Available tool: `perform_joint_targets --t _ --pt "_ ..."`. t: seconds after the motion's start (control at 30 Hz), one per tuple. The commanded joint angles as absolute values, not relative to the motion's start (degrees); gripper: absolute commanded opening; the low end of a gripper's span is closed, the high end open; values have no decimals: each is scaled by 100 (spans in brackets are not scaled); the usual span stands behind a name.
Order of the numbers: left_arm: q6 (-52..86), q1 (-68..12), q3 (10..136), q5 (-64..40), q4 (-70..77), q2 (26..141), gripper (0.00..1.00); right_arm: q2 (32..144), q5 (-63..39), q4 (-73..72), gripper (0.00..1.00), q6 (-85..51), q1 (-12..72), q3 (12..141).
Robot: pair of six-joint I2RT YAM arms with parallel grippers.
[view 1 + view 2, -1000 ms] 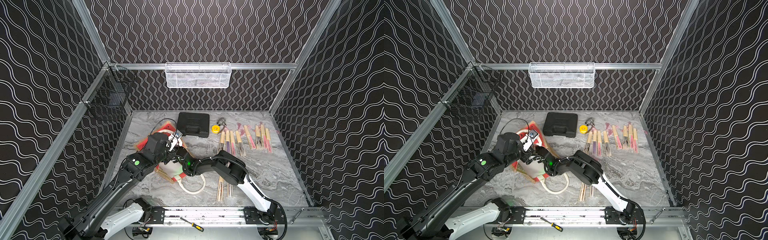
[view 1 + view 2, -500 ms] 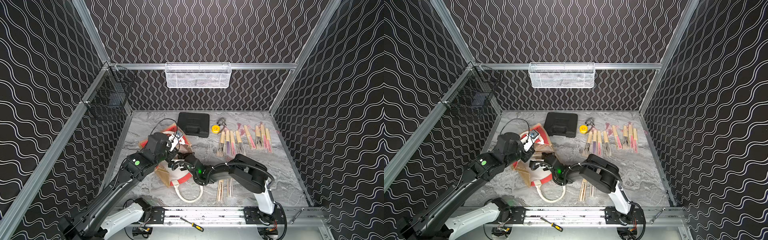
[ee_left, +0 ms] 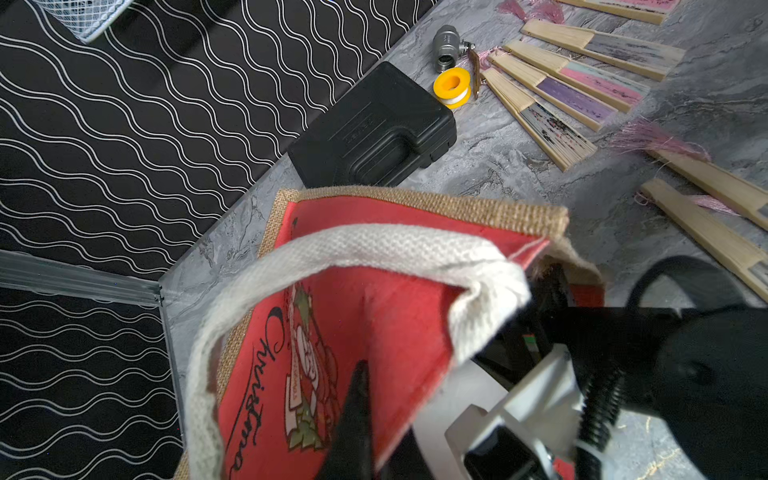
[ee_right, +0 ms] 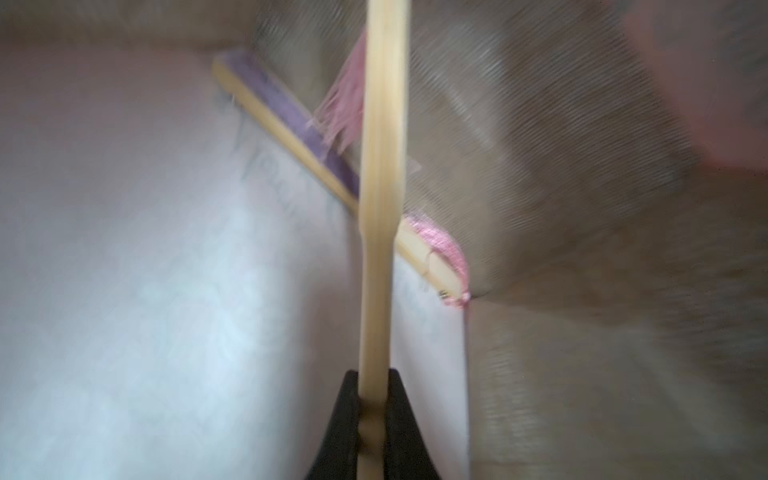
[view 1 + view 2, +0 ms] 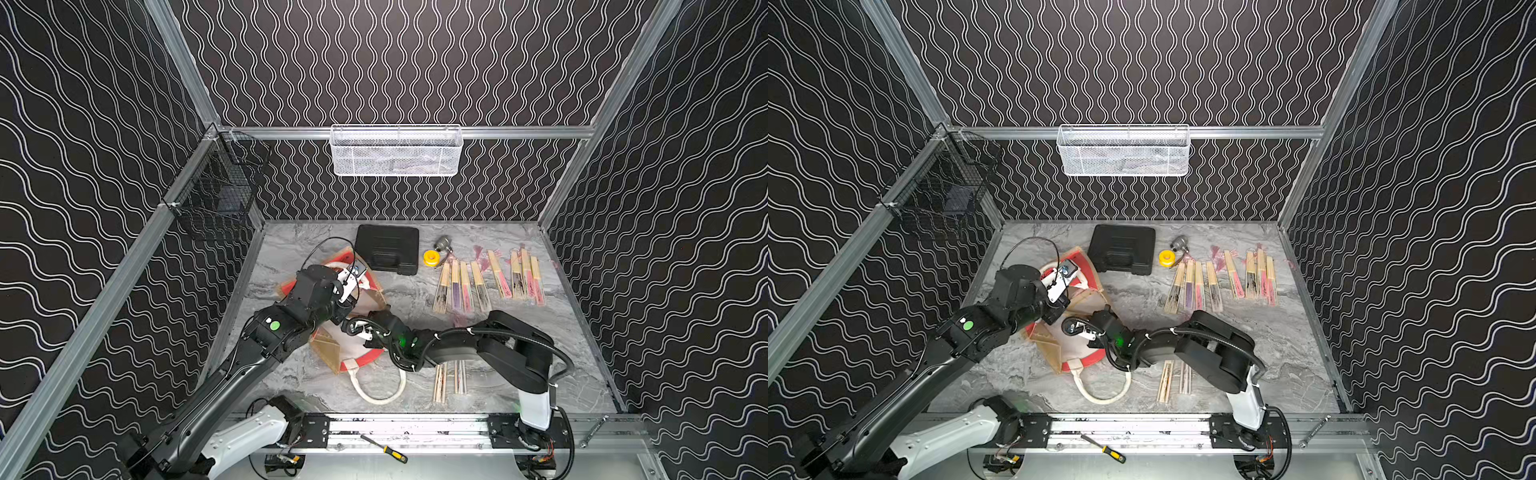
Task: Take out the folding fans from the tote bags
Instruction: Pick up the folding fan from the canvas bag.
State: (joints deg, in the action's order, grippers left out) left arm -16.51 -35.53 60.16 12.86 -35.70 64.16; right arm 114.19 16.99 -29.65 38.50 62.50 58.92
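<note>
Now we see our right gripper [image 4: 374, 399] closed tight on a slim pale bamboo folding fan [image 4: 382, 166] inside the boxy tan jute tote bag [image 5: 369, 300]. Its long axis points straight away from the jaws, deeper into the bag, crossing a second purple-pleated fan [image 4: 286, 116]. Our left gripper [image 3: 365, 399] pinches the bag's red panel [image 3: 395, 299]. The bag lies on a grey marble table [image 5: 415, 307], with open marble beside the bag; the bag's walls stand close around the fan.

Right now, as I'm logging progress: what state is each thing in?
tote bag, on its side, mouth open.
left pincer, shut on the tote bag's rim.
right pincer, inside the bag, shut on the held fan.
purple fan, lying in the bag.
table fans, closed, laid flat.
black case, closed.
</note>
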Motion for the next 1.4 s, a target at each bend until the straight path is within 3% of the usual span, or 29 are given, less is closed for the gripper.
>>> perform_joint_targets --t 0.0,0.23,0.67,1.2,1.37 --pt "-1614 -3551 6015 1305 -3388 6438 0 11516 1274 -2902 8 3924 6188 6038" --pt "-1602 -3546 6025 1318 -3397 6477 0 10607 881 -2848 6 3003 6188 5572" --pt "-1606 -3549 6028 1327 -3388 6478 0 9144 -711 -823 6 383 6313 5003" --pt "-1604 -3550 6024 1358 -3398 6495 0 7208 -2878 -20 5 -1172 6401 3585" --pt "-1575 -3547 6059 1371 -3444 6565 0 6691 -2856 254 5 -1564 6580 3379"
